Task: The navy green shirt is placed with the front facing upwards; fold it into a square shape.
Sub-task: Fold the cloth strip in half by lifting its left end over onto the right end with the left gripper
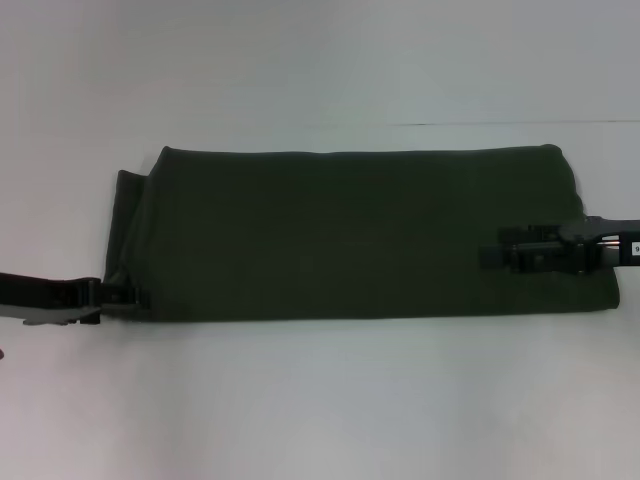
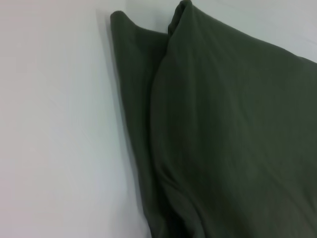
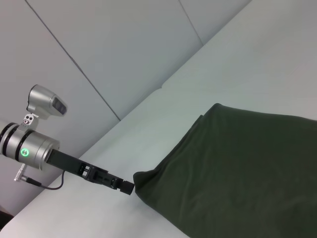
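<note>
My navy green shirt lies folded lengthwise, long axis left-to-right on the bench. My left gripper is open at its near-left corner; my right gripper's jaws I cannot tell.

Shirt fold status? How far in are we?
Done: the navy green shirt already lies as a long band across the table, doubled layers showing at its left end, no lettering showing. Hands: the left end effector is at the band's near-left corner, and the right end effector sits over its right end. Left: the band is still oblong, so the ends must be brought together to make a square.
</note>
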`<state>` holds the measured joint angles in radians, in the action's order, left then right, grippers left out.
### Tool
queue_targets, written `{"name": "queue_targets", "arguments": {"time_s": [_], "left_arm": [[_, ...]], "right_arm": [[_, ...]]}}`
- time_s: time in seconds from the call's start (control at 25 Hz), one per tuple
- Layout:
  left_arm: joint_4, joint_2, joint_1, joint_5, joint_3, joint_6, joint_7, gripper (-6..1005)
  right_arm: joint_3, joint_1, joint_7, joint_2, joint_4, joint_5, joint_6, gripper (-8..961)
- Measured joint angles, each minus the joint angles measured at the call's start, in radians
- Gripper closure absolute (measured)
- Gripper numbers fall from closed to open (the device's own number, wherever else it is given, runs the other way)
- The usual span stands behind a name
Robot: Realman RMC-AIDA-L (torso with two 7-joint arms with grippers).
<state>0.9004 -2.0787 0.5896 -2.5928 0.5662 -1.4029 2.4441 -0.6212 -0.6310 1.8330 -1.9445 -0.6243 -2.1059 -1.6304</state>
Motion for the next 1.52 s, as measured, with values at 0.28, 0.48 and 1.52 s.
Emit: {"name": "queue_targets", "arguments": {"time_s": [0.28, 0.48, 1.52], "left_arm": [[-0.006, 0.001, 0.0, -0.012, 0.006, -0.012, 0.006, 108], [-0.007, 0.002, 0.005, -0.022, 0.008, -0.013, 0.012, 107], [-0.022, 0.002, 0.016, -0.023, 0.029, 0.012, 0.01, 107]], "right_arm": [[0.0, -0.001, 0.001, 0.002, 0.0, 0.0, 0.0, 71], [0.0, 0.0, 0.001, 0.002, 0.0, 0.0, 0.0, 71], [0.003, -0.001, 0.005, 0.003, 0.0, 0.0, 0.001, 73]]}}
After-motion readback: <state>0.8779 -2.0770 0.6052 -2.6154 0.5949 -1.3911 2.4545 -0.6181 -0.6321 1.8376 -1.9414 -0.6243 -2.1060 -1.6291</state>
